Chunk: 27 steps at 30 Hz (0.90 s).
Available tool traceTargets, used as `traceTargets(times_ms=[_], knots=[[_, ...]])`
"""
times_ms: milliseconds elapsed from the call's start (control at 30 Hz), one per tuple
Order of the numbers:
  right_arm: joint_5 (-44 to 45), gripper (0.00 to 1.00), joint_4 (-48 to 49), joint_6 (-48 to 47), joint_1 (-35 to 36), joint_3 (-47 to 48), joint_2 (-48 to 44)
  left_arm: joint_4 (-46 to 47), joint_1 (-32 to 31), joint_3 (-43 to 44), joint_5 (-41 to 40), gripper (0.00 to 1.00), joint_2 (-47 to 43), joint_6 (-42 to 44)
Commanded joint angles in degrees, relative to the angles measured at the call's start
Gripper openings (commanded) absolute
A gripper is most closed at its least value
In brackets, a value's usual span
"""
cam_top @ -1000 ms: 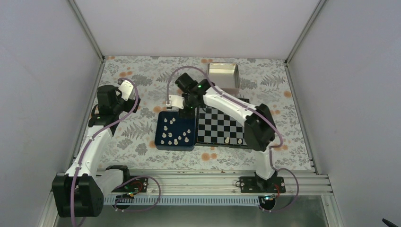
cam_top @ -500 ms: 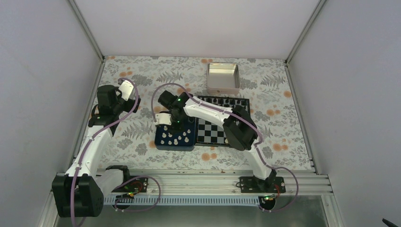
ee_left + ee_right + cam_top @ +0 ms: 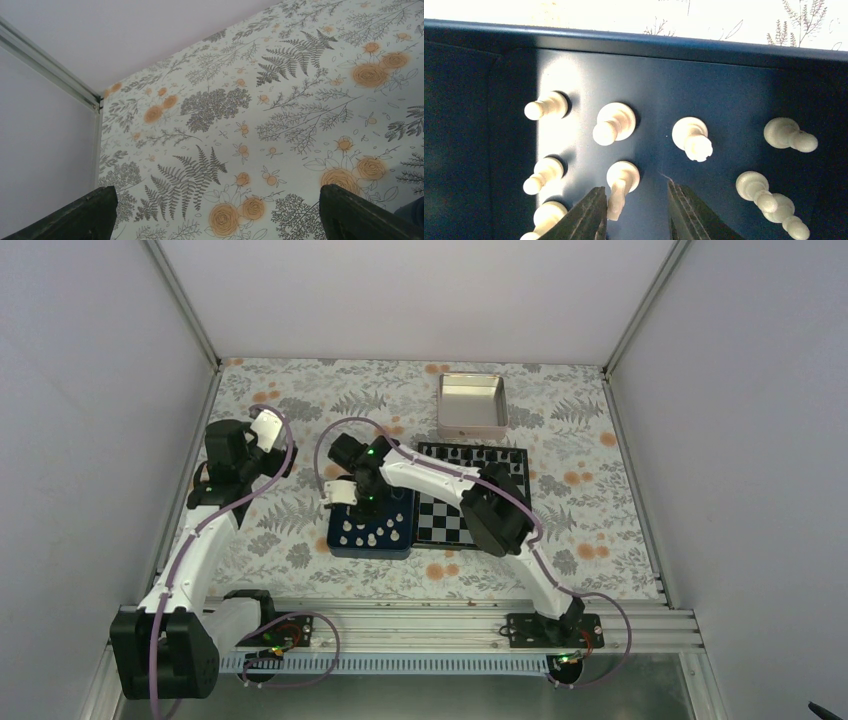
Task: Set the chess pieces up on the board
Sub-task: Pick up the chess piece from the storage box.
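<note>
Right fingers (image 3: 684, 212) set low inside dark blue tray (image 3: 674, 50), held partly open around one cream piece (image 3: 622, 176). Piece seen close against one finger, gap left at other; no firm grip shown. Remaining chess pieces (image 3: 614, 122) scattered on tray floor, all upright. Tray placed just left of board (image 3: 440, 522). Dark pieces (image 3: 480, 453) lined along board's far row. Left fingers (image 3: 85, 215) spread fully wide, nothing held, hung above floral tabletop (image 3: 250, 125) at left side. Silver tin (image 3: 472, 405) placed beyond board.
</note>
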Motion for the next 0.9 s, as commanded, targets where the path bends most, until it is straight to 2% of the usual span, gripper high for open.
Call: traceTargets(times_ms=[0,233,433,533,733,867], knots=[[0.78,0.32,-0.34,0.95,0.91,1.37,1.64,2.39,0.26,-1.20,0.50,1.00,-0.45,-0.72],[1.12,0.26,-1.00,1.09,1.03,1.92,2.75,2.44,0.28,-1.38,0.52,1.00,-0.68,-0.55],[1.10,0.10,-1.30,1.16,1.14,1.78,2.68,2.43,0.30,-1.41,0.76,1.00,-0.44,-0.72],[1.23,0.06,-1.21,1.20,1.20,1.78,1.76,2.35,0.25,-1.43,0.67,1.00,-0.70,-0.75],[2.30,0.04,-1.92,1.17,0.50,0.80,-3.86,2.26,0.30,-1.50,0.29,1.00,-0.71,-0.68],[3.03,0.04,-1.59,1.11,-1.58,-3.98,-11.65,2.09,0.30,-1.29,0.28,1.00,-0.71,-0.73]])
